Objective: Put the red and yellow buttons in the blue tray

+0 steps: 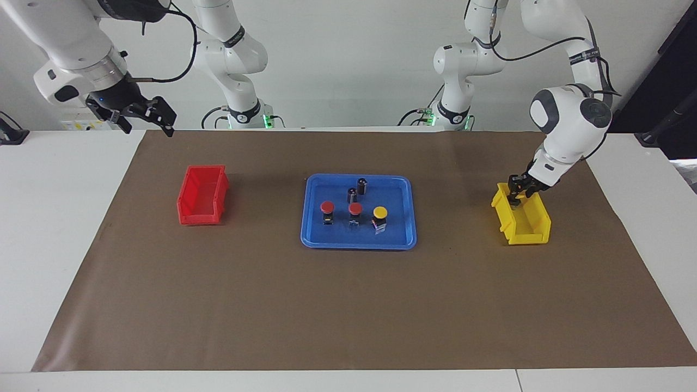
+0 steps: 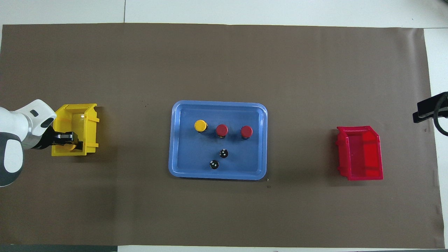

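The blue tray [image 1: 359, 245] [image 2: 217, 176] lies mid-table. In it stand two red buttons [image 1: 327, 207] [image 1: 355, 209] [image 2: 222, 130] [image 2: 246, 131] and one yellow button [image 1: 380, 212] [image 2: 200, 125] in a row. My left gripper [image 1: 515, 200] [image 2: 71, 141] reaches down into the yellow bin [image 1: 531, 237] [image 2: 90, 120], closing on another yellow button [image 2: 72, 147] whose cap shows between the fingers from overhead. In the facing view that button is hidden by the bin wall and the fingers. My right gripper [image 1: 147, 128] [image 2: 428, 110] waits open, raised over the mat's edge at its own end of the table.
Two dark capless cylinders [image 1: 362, 185] [image 1: 352, 194] [image 2: 223, 153] [image 2: 214, 164] stand in the tray, nearer to the robots than the buttons. A red bin [image 1: 202, 196] [image 2: 360, 154] sits toward the right arm's end. A brown mat [image 1: 348, 305] covers the table.
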`<state>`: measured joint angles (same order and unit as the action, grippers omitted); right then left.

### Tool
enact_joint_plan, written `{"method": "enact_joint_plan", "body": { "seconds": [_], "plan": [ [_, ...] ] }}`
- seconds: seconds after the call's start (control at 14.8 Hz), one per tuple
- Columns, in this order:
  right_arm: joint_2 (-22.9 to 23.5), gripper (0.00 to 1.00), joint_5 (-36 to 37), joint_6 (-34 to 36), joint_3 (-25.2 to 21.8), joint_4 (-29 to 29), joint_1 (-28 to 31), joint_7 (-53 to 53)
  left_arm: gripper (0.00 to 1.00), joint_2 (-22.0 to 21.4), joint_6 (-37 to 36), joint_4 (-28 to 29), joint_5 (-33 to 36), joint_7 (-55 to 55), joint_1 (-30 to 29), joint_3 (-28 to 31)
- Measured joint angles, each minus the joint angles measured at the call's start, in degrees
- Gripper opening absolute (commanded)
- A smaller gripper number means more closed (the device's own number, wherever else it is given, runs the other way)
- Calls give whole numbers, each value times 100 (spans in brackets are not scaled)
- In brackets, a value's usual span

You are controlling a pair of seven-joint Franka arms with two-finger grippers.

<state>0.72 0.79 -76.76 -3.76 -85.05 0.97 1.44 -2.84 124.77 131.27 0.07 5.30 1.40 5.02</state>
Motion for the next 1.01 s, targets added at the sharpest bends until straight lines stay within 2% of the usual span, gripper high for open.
{"method": "enact_joint_plan", "body": {
  "seconds": [0.2, 0.34, 0.61, 0.67, 0.81, 1.01],
  "plan": [
    [0, 100, 0, 0, 2, -19, -11, 0, 2, 0, -4, -101, 0, 0, 1, -14],
    [0, 100, 0, 0, 1, -43, -8, 0, 2, 1, -391, -560, 0, 0, 16, -48],
    [0, 100, 0, 0, 13, -59, -24, 0, 2, 40, -2590, -2826, 45, -77, 319, -115],
    [0, 100, 0, 0, 18, -59, -50, 0, 2, 99, -2803, -3213, 57, -378, 564, -125],
    [0, 100, -1, 0, 24, -61, -120, 0, 2, 265, -2735, -3400, 65, -1358, 1232, -173],
    [0, 100, -1, 0, 28, -63, -166, 0, 2, 668, -2170, -3179, 49, -2721, 2236, -236]
  ]
}}
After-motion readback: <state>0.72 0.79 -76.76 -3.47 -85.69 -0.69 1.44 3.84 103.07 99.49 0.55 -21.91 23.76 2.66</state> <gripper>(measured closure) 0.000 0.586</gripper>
